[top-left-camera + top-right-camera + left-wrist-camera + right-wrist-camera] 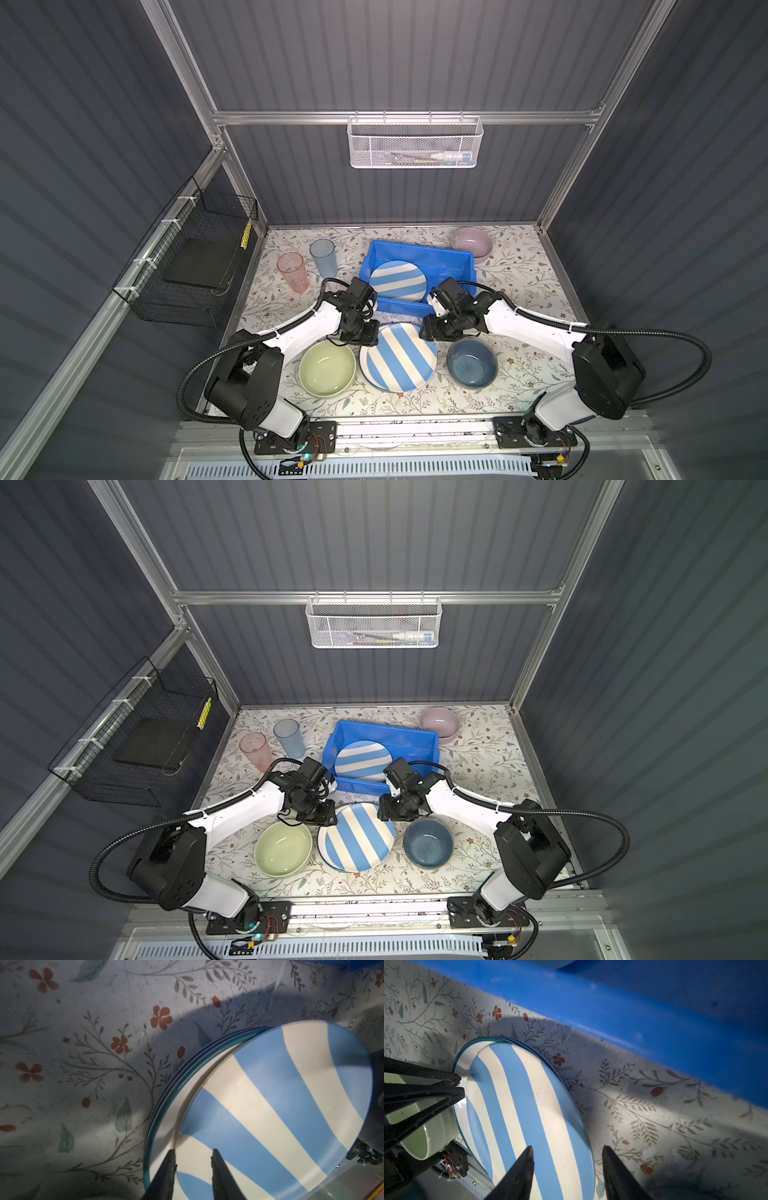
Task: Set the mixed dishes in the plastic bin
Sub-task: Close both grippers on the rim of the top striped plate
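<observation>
A blue-white striped plate (399,357) (357,837) tops a stack at the front middle and sits askew over a white plate with a dark ring (166,1105). My left gripper (372,338) (193,1150) is at its far left rim, jaws narrowly apart, one finger on the edge and one over the face. My right gripper (424,328) (566,1147) stands open astride the far right rim (589,1147), one finger over the plate, one over the table. Behind them the blue plastic bin (415,253) (612,1012) holds another striped plate (398,280).
A green bowl (327,368) sits left of the stack and a blue bowl (472,363) right of it. A pink bowl (472,243) is at the back right; pink (293,272) and blue (323,257) tumblers stand back left. A black wire basket (187,270) hangs on the left wall.
</observation>
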Controlling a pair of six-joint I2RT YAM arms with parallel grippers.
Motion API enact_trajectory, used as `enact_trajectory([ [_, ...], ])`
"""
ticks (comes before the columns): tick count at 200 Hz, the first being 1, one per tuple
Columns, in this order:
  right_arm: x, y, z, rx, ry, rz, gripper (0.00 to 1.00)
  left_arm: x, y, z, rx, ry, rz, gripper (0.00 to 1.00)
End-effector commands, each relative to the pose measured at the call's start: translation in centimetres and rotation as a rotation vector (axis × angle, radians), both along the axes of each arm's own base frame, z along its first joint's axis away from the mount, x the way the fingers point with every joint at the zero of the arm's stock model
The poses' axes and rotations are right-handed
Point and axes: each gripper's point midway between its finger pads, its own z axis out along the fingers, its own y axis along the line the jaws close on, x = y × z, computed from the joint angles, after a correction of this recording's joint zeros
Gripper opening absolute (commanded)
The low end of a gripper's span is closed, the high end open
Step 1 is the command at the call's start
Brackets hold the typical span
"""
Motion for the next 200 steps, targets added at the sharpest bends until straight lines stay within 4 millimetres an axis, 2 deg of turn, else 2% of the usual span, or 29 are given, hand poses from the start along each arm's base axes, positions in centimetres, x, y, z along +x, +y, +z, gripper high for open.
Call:
enact_trajectory([
  [1,-0.6,0.3,-0.5,0.01,0.019,0.028,0.53,-0.4,0.3,-0.9,0.03,0.018,0.0,0.3],
  [51,-1.0,0.3,-1.2,0.007,0.045,0.04,0.5,-0.4,0.5,-2.0,0.062,0.033,-0.001,0.28],
  [104,-1.3,0.0,-1.9,-0.009,0.066,0.046,0.49,-0.4,0.3,-2.3,0.064,0.039,-0.003,0.27],
  [139,-1.4,0.5,-1.1,0.036,0.059,0.056,0.47,-0.4,0.2,-2.5,0.064,0.04,-0.007,0.27],
  [148,-1.8,1.2,-0.6,0.09,0.077,0.07,0.46,-0.4,0.1,-2.6,0.062,0.042,-0.007,0.27],
  [181,-1.9,1.2,-0.4,0.17,0.107,0.046,0.41,-0.4,-0.2,-2.8,0.06,0.046,-0.011,0.27],
  [200,-1.2,1.5,0.3,0.232,0.092,0.035,0.38,-0.4,-0.2,-2.8,0.058,0.044,-0.009,0.27],
])
